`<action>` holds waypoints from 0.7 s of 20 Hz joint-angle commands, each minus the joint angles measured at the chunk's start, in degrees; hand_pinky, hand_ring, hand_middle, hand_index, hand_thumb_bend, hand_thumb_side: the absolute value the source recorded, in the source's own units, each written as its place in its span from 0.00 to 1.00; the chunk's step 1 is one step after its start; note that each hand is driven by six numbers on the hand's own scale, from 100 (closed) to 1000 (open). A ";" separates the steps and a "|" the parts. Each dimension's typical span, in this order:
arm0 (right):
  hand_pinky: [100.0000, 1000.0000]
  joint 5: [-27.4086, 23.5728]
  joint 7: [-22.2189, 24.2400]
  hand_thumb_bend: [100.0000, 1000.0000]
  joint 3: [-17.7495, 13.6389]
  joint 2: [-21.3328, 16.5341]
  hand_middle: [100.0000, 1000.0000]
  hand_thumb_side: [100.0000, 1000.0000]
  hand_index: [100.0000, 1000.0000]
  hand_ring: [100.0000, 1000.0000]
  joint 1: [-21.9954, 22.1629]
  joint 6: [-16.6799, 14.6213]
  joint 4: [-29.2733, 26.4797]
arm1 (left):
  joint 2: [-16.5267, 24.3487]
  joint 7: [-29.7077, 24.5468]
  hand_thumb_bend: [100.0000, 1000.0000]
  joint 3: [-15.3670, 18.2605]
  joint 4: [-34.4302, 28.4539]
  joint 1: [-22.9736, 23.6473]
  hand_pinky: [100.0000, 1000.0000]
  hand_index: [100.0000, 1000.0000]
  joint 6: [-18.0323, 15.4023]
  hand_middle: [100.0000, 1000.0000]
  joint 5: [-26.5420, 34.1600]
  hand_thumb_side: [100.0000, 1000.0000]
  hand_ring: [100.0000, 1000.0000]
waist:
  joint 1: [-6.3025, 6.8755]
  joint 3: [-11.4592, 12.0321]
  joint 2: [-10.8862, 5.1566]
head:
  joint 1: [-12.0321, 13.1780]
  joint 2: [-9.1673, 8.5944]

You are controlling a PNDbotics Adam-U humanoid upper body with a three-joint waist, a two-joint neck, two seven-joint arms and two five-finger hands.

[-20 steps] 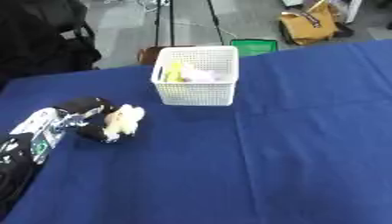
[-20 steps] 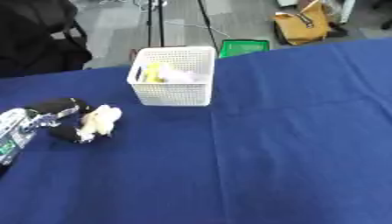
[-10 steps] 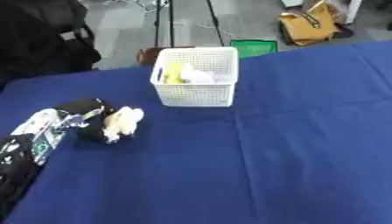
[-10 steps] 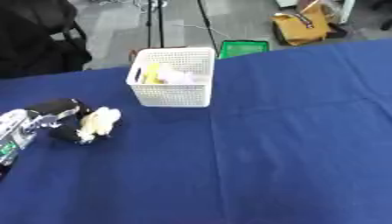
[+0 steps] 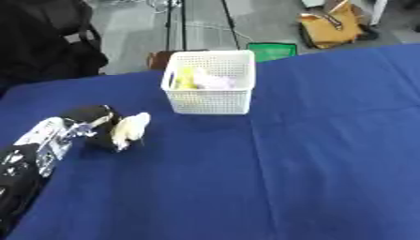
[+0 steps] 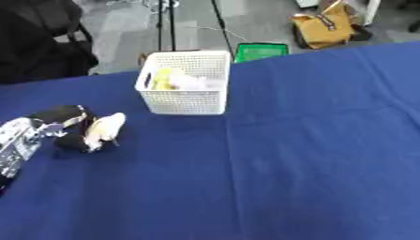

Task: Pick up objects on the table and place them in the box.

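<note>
Cream-coloured object [image 5: 130, 130] sat at left centre of the frame, clasped in my left robot hand [image 5: 94, 132] on the blue surface [image 5: 311, 154]. I judged it needed lifting clear above the white box [image 5: 210, 83] rim at upper centre before release.

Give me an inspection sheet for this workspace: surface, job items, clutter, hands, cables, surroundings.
Surface: table under a dark blue cloth, with a crease running down the middle.
Job's things: white perforated plastic basket standing upright at the far side of the table, holding a yellow item and a pale item; small cream-white object in the left hand.
Clutter: nothing seen on the cloth.
Hands: left hand, black, at the table's left, fingers curled round the cream-white object; right hand not in view.
Cables: thin cables on the floor beyond the table.
Surroundings: grey floor, green crate, tan bag, black stand legs.
</note>
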 commanded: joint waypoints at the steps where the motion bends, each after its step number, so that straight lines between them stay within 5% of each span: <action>1: 0.70 -0.26 -2.47 0.00 -0.34 -0.95 0.55 0.81 0.70 0.68 -0.29 -2.50 -1.10 | 1.15 1.03 0.20 0.72 -0.59 -1.32 0.63 0.60 0.19 0.43 0.30 0.57 0.48 | -0.32 0.09 -1.02 | 0.02 -0.53; 14: 0.70 -0.20 -2.47 0.00 -0.49 -1.00 0.55 0.81 0.70 0.68 -0.06 -2.33 -1.10 | 2.52 2.93 0.13 0.58 -2.60 -2.55 0.62 0.58 1.17 0.41 0.31 0.57 0.46 | -0.48 0.63 -1.41 | -0.14 0.04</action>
